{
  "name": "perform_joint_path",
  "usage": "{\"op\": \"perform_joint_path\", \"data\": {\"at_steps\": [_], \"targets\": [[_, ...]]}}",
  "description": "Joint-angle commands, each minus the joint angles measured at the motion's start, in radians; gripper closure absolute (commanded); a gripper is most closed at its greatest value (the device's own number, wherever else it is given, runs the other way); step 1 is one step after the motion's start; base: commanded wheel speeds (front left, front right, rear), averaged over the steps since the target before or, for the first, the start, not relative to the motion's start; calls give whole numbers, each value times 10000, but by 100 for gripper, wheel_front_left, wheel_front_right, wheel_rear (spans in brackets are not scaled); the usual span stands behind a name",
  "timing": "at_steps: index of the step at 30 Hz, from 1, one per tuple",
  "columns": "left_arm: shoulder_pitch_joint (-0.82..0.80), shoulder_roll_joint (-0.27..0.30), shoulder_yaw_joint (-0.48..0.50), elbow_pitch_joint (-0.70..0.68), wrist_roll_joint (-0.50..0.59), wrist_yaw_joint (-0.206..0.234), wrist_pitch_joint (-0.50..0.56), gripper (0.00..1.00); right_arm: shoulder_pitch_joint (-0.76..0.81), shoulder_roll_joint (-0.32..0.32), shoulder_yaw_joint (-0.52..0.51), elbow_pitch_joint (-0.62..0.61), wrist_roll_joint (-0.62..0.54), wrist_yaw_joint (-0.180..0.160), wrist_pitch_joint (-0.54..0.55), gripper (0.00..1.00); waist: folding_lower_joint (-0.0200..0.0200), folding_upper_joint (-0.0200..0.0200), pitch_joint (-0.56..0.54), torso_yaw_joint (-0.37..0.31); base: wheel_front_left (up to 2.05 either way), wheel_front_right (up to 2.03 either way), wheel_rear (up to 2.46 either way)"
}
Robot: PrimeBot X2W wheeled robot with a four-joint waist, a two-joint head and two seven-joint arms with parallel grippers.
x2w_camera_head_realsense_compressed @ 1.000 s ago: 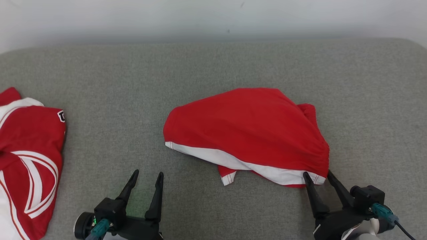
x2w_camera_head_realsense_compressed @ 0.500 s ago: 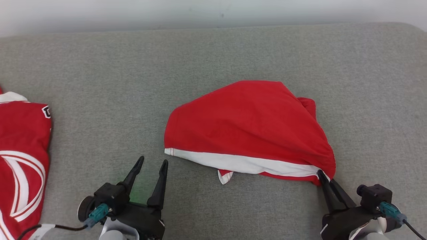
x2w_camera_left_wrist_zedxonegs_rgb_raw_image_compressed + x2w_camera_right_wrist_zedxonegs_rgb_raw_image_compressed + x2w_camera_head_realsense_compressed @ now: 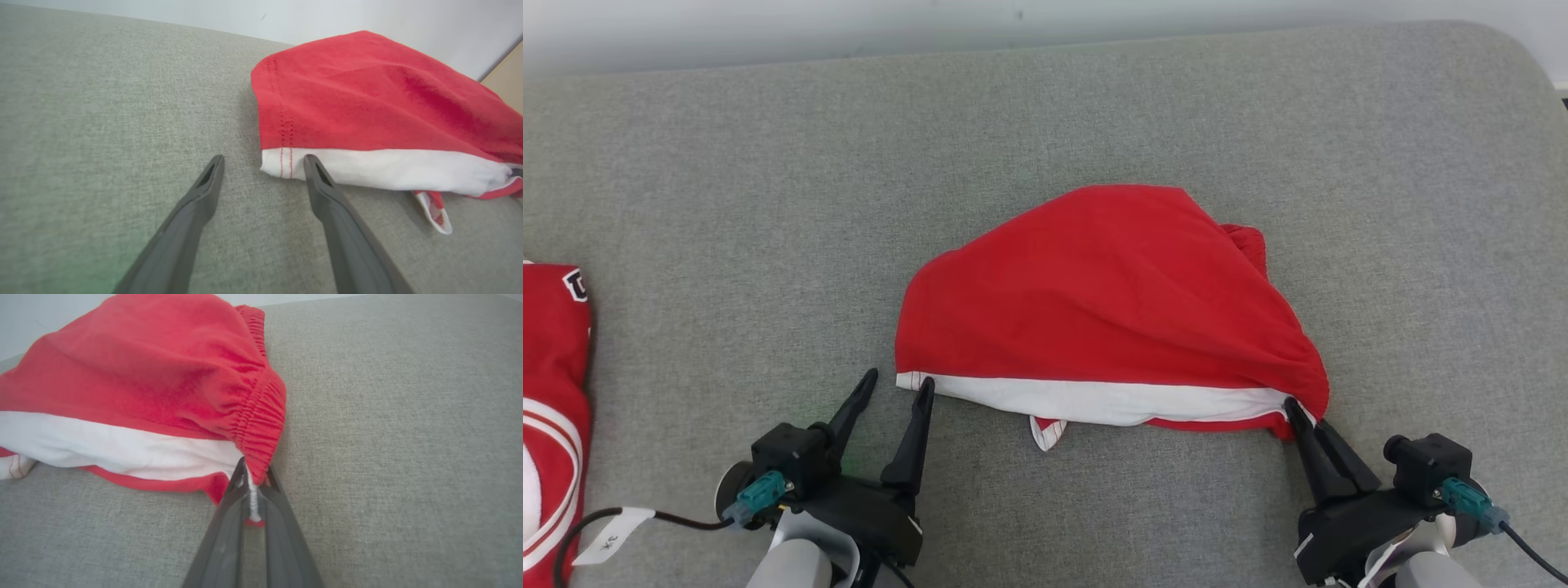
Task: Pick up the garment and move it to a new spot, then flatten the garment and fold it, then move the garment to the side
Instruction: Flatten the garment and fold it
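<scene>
1 red garment (image 3: 1111, 302), shorts to judge by the gathered elastic waistband, lies bunched at the middle of the grey upholstered cushion (image 3: 727, 180), with 1 white band along its near edge. The right gripper (image 3: 1297, 408) is clamped on the near right corner, at the waistband's end. The left gripper (image 3: 899, 378) stands wide and holds nothing, with 1 of its 2 fingers right at the band's left corner. 1 more red-and-white garment (image 3: 551, 367) lies well apart at the left.
</scene>
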Motion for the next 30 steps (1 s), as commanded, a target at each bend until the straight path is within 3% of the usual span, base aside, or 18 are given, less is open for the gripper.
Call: {"op": "perform_joint_path", "data": {"at_steps": [1,2,3,4,5,6,7,15,21,26,30], "targets": [[-110,10,-39,110,-180,-40,-11,0,-89,13,38,-32,66,-10,-7,100,0,-1,53,-57,0,0,0],[-150,5,-130,108,-227,-39,-11,0,-123,38,61,-37,62,-10,-7,100,0,-1,63,-75,0,0,0],[-183,-13,-224,107,-281,-42,-11,11,-164,59,81,-44,55,-10,-7,100,0,-1,71,-92,0,0,0],[-197,-10,-272,109,-311,-44,-6,47,-204,67,88,-59,54,-10,-7,100,0,-1,78,-105,0,0,0],[-194,-7,-341,161,-318,-44,-5,60,-244,69,85,-73,57,-10,-7,100,0,-1,84,-115,0,0,0],[-214,-7,-422,240,-304,-45,-3,87,-270,66,46,-81,47,-10,-7,100,0,-1,89,-121,0,0,0],[-276,-15,-492,267,-338,-46,-3,100,-269,76,-4,-63,49,-10,-7,100,0,-1,94,-119,0,0,0],[-365,28,-927,247,-475,-47,-5,100,-337,146,-290,-275,88,-10,-7,100,0,-1,-75,53,0,0,0],[-1424,651,-871,-867,-435,-27,-14,100,-1192,-208,-755,-1192,291,-10,-8,100,0,-1,-224,396,0,0,0],[-3825,1731,-1353,-726,-149,-26,-14,100,-3427,-1076,-320,-1209,435,-10,-8,100,0,-1,53,610,0,0,0],[-6254,2314,-1718,193,35,-24,-14,100,-6002,-1501,408,-281,543,-12,-7,100,0,-1,466,748,0,0,0]]}}
